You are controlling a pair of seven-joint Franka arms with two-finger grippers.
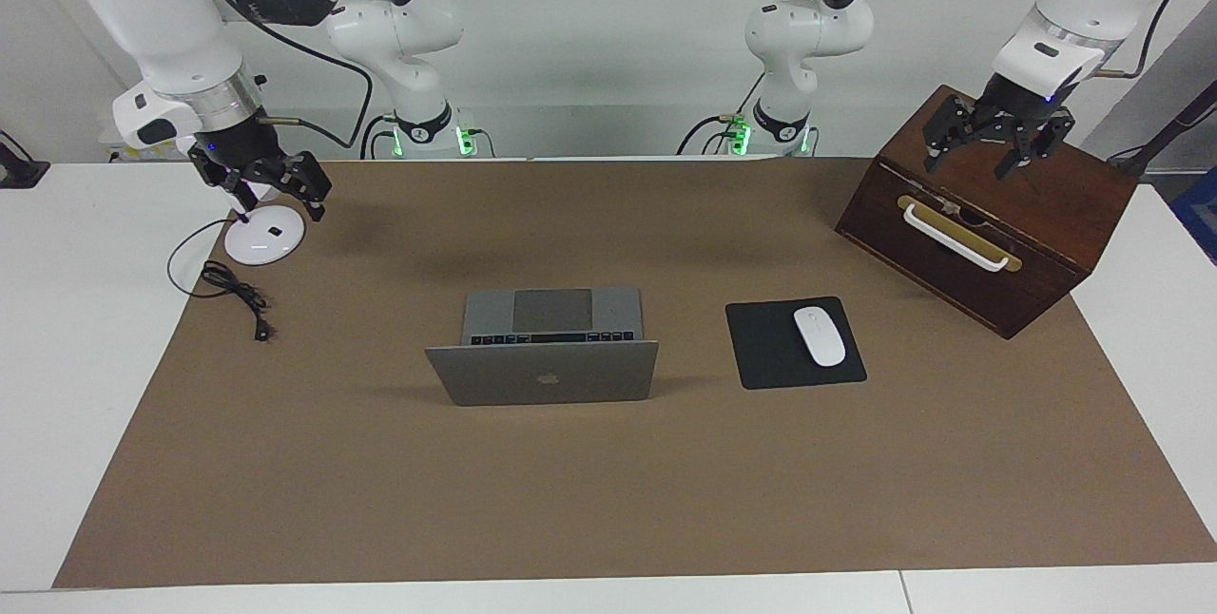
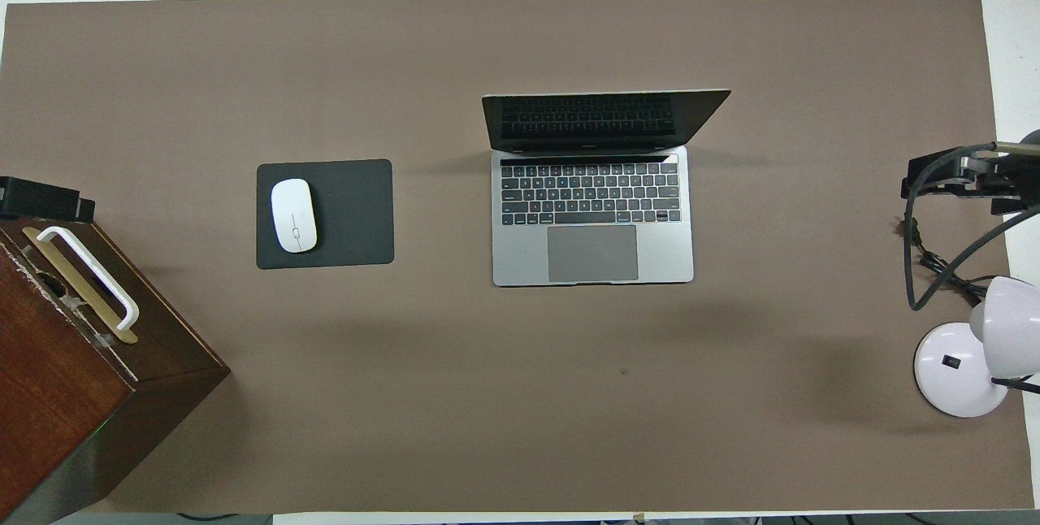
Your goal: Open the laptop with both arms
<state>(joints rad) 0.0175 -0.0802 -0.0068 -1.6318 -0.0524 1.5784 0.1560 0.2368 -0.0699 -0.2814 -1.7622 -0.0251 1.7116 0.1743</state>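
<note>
The silver-grey laptop [image 1: 542, 372] stands open in the middle of the brown mat, its lid upright with the apple logo facing away from the robots. The overhead view shows the laptop's [image 2: 593, 216] black keyboard and grey trackpad. Neither gripper touches it. My left gripper [image 1: 975, 161] hangs open and empty over the top of the wooden box, at the left arm's end of the table. Over the black cable at the right arm's end, my right gripper [image 1: 279, 208] is also open and empty. In the overhead view only part of the left gripper [image 2: 41, 198] and of the right gripper [image 2: 959, 175] shows.
A dark wooden box [image 1: 979, 224] with a white handle sits at the left arm's end. A black mouse pad [image 1: 761, 348] with a white mouse [image 1: 820, 335] lies beside the laptop. A white lamp base [image 1: 264, 236] and a black cable [image 1: 233, 291] lie at the right arm's end.
</note>
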